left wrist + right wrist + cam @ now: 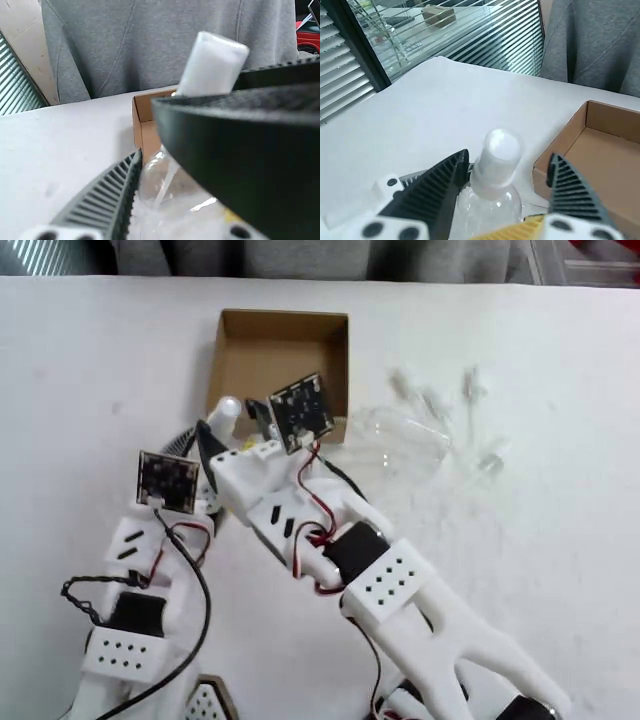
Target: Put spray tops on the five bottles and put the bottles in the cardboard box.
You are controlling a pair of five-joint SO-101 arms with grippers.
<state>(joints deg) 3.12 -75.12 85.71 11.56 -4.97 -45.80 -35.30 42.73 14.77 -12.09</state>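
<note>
While left hand (151, 147) clenches bottle (165, 186) steady | right hand (509, 158) spread loose round spray top (498, 148) — likely to twist.

Fixed high camera looks down over the worktop (90, 380); both wrist cameras sit low and close, facing 12 o'clock toward the cardboard box (285, 345) all three views share.

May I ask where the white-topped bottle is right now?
In the high view the bottle is at the near left corner of the box; the right wrist view shows it between the open fingers of the right end effector.
</note>
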